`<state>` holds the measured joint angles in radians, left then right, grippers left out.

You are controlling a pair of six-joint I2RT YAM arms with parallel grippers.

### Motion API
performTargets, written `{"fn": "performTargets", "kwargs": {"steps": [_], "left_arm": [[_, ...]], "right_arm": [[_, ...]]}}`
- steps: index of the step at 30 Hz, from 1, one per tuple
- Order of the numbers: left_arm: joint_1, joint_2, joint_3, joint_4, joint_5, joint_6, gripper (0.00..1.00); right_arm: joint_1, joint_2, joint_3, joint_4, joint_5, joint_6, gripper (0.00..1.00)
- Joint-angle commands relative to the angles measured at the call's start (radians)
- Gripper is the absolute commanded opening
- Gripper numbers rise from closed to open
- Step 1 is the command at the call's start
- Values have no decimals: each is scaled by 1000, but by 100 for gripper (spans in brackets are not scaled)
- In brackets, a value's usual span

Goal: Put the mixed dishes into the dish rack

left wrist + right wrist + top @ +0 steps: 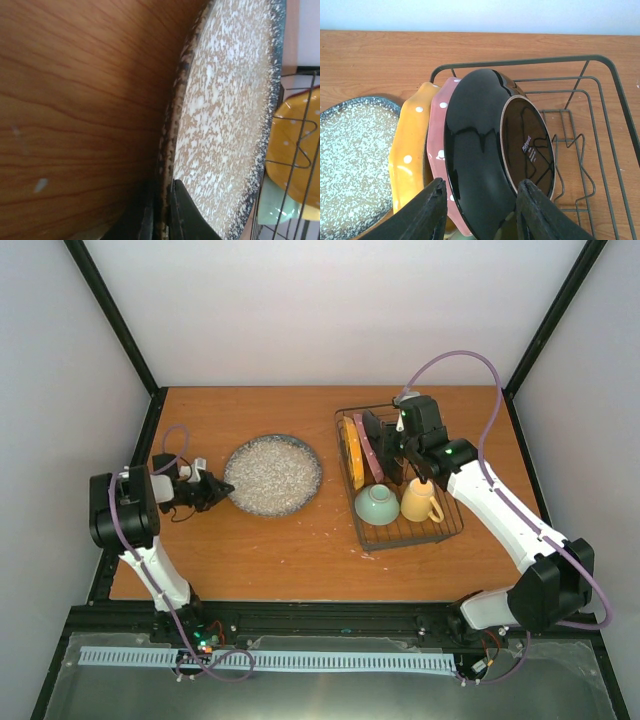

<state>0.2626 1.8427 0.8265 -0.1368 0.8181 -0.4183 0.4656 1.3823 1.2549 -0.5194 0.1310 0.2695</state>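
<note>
Worktop: a brown wood-grain surface, on which the dish rack and one loose plate are carried.
Dish rack: a black wire basket with low sides, set on the right half of the worktop. Five dishes are held inside it.
Grey speckled plate: laid on the worktop to the left of the dish rack and outside it. A dark rim is seen around its speckled face.
Left claw: placed low at the left edge of the grey speckled plate. The rim is taken between the two fingers, one over the face and one at the outer side, and the claw is clamped on it. Whether that edge is raised off the worktop cannot be told.
Orange plate: scalloped and white-dotted, stood on edge in the far part of the dish rack, at its left side.
Pink plate: white-dotted, stood on edge, touching the right side of the orange plate.
Dark plate: glossy black, stood on edge and leaned against the pink plate. Its back, with a cream foot ring, is turned to the right wrist camera.
Right claw: held over the dish rack at the dark plate. The fingers are spread apart, one on each side of the plate. Contact with the plate cannot be told.
Green bowl: pale, placed in the near left part of the dish rack, just beside the mug.
Yellow mug: placed in the near part of the dish rack, right of the green bowl, with its handle turned to the right.
</note>
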Motion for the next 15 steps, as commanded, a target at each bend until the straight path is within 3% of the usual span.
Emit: {"fn": "performTargets", "kwargs": {"steps": [1, 10, 15], "left_arm": [[-15, 55, -50, 5, 46, -12, 1], [-14, -89, -85, 84, 104, -46, 1], [-10, -186, -46, 73, 148, -62, 1]], "right_arm": [[4, -10, -8, 7, 11, -12, 38], [4, -21, -10, 19, -4, -10, 40], [4, -36, -25, 64, -83, -4, 55]]}}
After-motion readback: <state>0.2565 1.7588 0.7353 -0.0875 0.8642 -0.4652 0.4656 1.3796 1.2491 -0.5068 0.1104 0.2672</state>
